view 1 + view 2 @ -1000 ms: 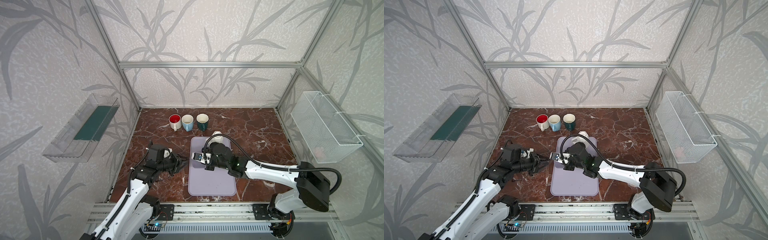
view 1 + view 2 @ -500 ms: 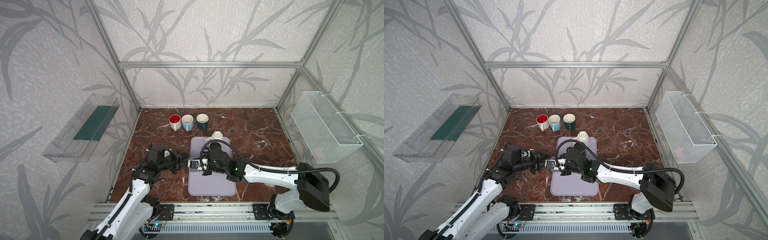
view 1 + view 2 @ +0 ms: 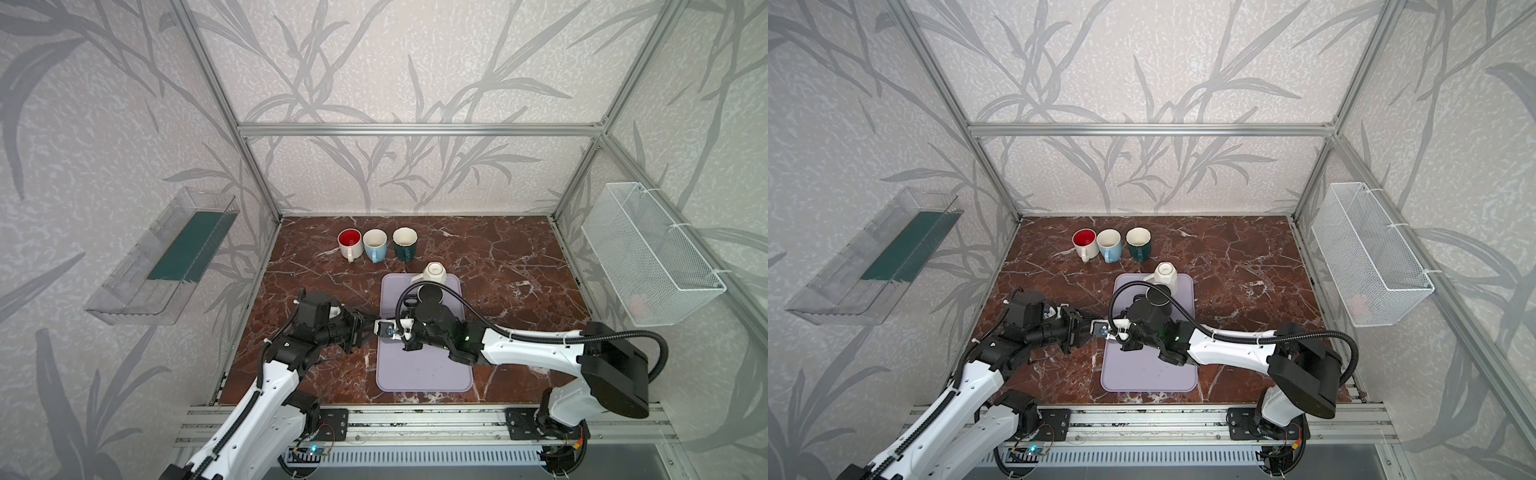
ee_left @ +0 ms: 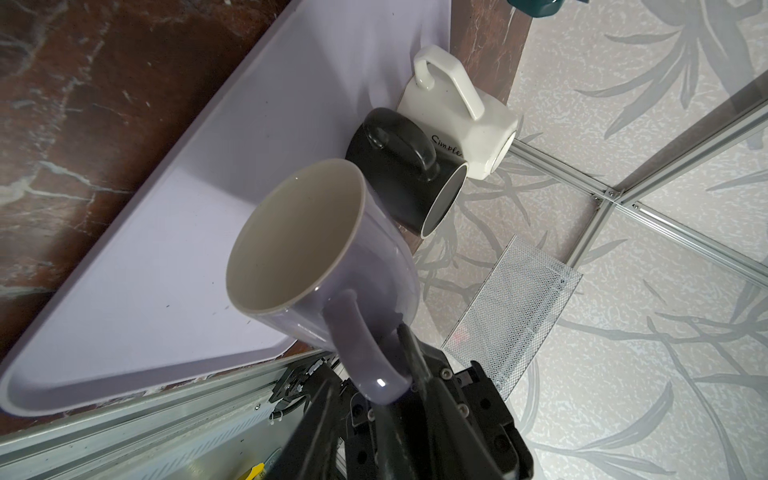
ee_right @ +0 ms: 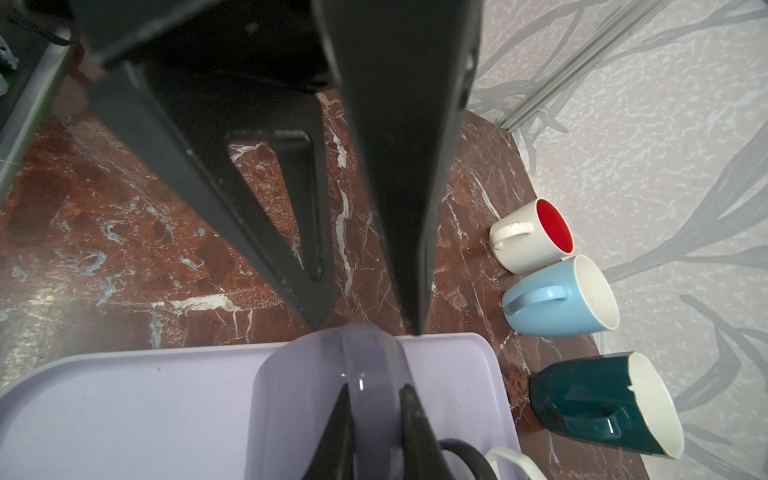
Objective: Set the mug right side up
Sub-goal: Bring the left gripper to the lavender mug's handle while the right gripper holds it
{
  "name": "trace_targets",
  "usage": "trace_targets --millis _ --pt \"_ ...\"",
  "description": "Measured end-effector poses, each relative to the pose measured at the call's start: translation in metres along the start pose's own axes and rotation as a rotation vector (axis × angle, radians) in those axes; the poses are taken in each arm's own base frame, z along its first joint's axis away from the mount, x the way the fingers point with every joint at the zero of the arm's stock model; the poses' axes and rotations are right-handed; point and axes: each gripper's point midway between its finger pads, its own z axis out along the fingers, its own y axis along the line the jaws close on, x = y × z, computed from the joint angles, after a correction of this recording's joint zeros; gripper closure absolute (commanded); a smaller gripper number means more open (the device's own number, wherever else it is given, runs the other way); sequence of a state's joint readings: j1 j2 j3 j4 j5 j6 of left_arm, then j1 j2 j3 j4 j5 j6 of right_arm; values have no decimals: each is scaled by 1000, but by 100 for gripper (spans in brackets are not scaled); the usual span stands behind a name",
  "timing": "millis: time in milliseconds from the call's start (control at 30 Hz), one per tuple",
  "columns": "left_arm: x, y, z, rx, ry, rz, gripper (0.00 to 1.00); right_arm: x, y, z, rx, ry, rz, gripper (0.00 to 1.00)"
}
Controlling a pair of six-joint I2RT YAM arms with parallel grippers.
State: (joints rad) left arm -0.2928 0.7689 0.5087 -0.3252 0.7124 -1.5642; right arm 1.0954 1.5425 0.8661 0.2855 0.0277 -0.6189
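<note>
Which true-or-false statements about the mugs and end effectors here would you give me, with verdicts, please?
1. The right end effector grips the lavender mug by its handle. True.
2. The lavender mug stands upright on the tray. False: it is held tipped on its side.
3. The red-lined mug, the light blue mug and the dark green mug stand upright in a row. True.
4. The black mug sits mouth up. False: it stands upside down on the tray, beside the white mug.
5. The left end effector is shut on the black mug. False: it is open, at the lavender mug's handle.
</note>
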Motion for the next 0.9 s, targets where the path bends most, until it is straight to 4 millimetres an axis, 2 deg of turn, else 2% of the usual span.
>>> trace_targets --millis 367,600,900 --pt "-2 1 1 32 -5 -51 61 -16 -3 0 38 -49 -23 100" --pt "-3 7 1 45 -8 -102 63 -15 0 2 49 -59 -46 100" --pt "-2 3 3 60 -2 -118 69 -17 3 2 60 -78 -74 100"
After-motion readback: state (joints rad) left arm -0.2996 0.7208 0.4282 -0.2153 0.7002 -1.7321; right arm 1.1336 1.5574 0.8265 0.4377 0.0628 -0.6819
